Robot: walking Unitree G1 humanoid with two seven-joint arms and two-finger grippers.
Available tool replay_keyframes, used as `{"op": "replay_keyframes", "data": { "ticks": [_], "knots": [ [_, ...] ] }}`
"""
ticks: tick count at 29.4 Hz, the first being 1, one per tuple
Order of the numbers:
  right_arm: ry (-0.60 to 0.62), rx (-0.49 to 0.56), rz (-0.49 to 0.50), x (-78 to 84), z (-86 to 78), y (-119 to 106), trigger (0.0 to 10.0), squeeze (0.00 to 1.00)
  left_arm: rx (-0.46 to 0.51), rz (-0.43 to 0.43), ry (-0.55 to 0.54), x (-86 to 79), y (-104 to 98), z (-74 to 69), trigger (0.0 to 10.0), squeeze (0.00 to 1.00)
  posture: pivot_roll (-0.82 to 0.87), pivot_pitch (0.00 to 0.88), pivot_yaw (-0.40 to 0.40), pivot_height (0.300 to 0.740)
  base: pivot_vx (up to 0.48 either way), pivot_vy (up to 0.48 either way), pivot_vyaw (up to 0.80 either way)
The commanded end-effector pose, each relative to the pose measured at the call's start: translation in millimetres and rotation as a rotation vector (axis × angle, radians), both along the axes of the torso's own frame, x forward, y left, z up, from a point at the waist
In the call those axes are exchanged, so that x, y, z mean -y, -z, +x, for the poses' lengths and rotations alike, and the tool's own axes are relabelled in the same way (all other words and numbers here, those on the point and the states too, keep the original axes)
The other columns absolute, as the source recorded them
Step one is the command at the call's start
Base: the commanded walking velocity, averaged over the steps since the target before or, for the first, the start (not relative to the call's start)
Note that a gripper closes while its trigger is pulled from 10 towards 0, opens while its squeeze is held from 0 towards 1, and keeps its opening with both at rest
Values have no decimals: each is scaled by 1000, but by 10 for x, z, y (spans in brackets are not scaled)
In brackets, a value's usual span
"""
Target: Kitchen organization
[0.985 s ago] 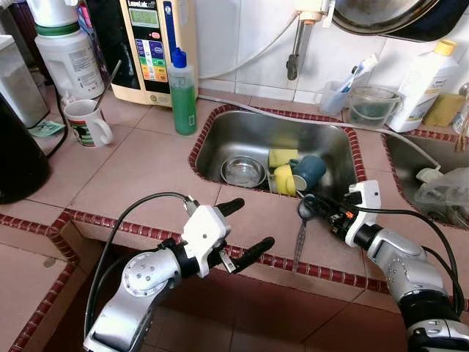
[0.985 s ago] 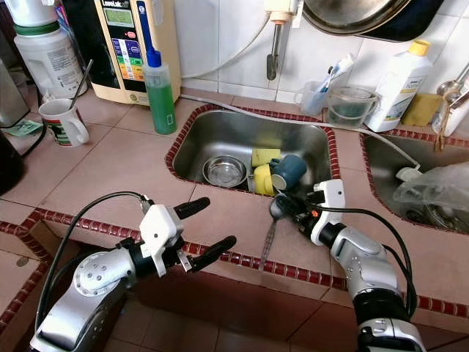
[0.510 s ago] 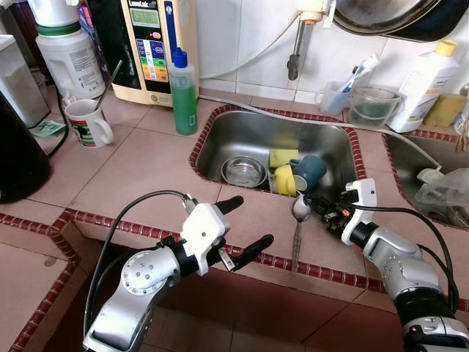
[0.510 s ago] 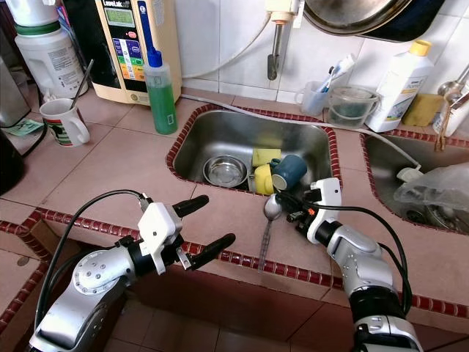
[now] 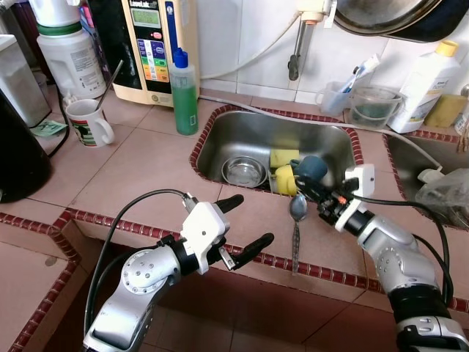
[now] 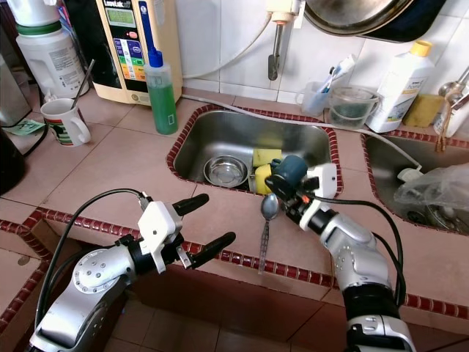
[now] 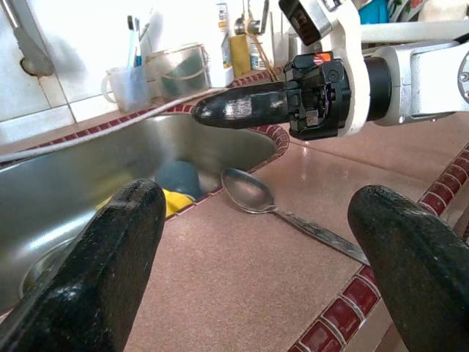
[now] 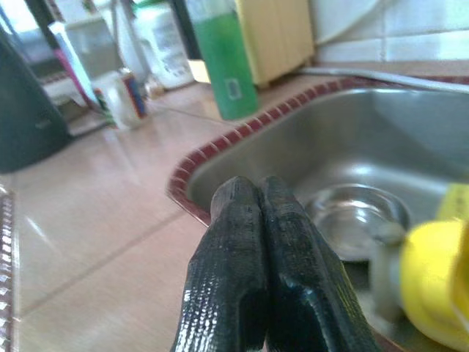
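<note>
A metal spoon (image 5: 296,220) lies on the tiled counter (image 5: 139,176) in front of the steel sink (image 5: 333,139), its handle pointing at the front edge. My right gripper (image 5: 300,180) hovers just above the spoon's bowl end, tips toward the sink, shut with nothing between its fingers (image 8: 256,242). In the left wrist view the spoon (image 7: 253,196) rests below the right gripper (image 7: 209,111). My left gripper (image 5: 256,218) is open, low at the counter's front edge, left of the spoon. In the sink sit a small steel bowl (image 5: 244,171), a yellow sponge (image 5: 282,157), a yellow cup (image 5: 286,181) and a blue cup (image 5: 315,166).
A green soap bottle (image 5: 184,92), a mug (image 5: 88,122) and a water purifier (image 5: 152,44) stand at the back left. A black appliance (image 5: 18,158) is at far left. A white bottle (image 5: 423,73) and plastic tub (image 5: 372,105) stand behind a second sink (image 5: 410,172).
My right gripper has drawn away from the spoon's bowl toward the sink. The spoon has shifted slightly left on the counter. The left arm has not moved.
</note>
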State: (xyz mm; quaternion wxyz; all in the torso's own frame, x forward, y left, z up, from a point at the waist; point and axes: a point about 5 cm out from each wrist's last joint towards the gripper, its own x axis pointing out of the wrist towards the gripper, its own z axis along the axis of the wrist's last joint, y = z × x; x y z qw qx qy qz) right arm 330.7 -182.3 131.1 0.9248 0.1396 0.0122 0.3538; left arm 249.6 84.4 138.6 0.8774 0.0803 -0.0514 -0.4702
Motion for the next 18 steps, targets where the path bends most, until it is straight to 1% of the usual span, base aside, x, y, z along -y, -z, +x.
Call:
{"op": "replay_keyframes", "data": {
  "ticks": [1, 3, 4, 5, 6, 7, 9, 12, 18],
  "knots": [
    [-20, 17, 8, 1, -11, -51, 0, 0, 10, 4, -10, -11, -14, 22, 10000, 0, 4, 12, -29, 731, 0, 0, 0],
    [-25, 20, 3, -12, -22, -56, 0, 0, 11, 5, -10, -12, -16, 24, 10000, 0, 4, 12, -29, 731, 0, 0, 0],
    [-26, 20, -2, -19, -29, -50, 549, 0, 11, 6, -10, -13, -14, 24, 10000, 0, 7, 10, -30, 731, 0, 0, 0],
    [-16, 15, -13, -20, -37, -35, 10000, 0, 10, 7, -10, -14, -12, 25, 10000, 0, 8, 10, -31, 731, 0, 0, 0],
    [-9, 12, -18, -17, -37, -25, 10000, 361, 10, 8, -11, -15, -12, 26, 10000, 0, 8, 10, -31, 731, 0, 0, 0],
    [-3, 8, -21, -12, -37, -15, 10000, 1000, 11, 8, -11, -15, -12, 27, 10000, 0, 9, 8, -32, 731, 0, 0, 0],
    [7, -3, -29, 0, -39, 4, 10000, 1000, 12, 9, -13, -15, -12, 28, 10000, 0, 11, 6, -34, 731, 0, 0, 0],
    [81, -12, -53, 67, -20, 17, 10000, 1000, 13, 7, -16, -16, -11, 26, 10000, 0, 15, 4, -40, 731, 0, 0, 0],
    [168, -14, -99, 187, -22, 32, 10000, 1000, 10, 6, -17, -23, -3, 7, 10000, 0, 18, 0, -44, 731, 0, 0, 0]
  ]
}}
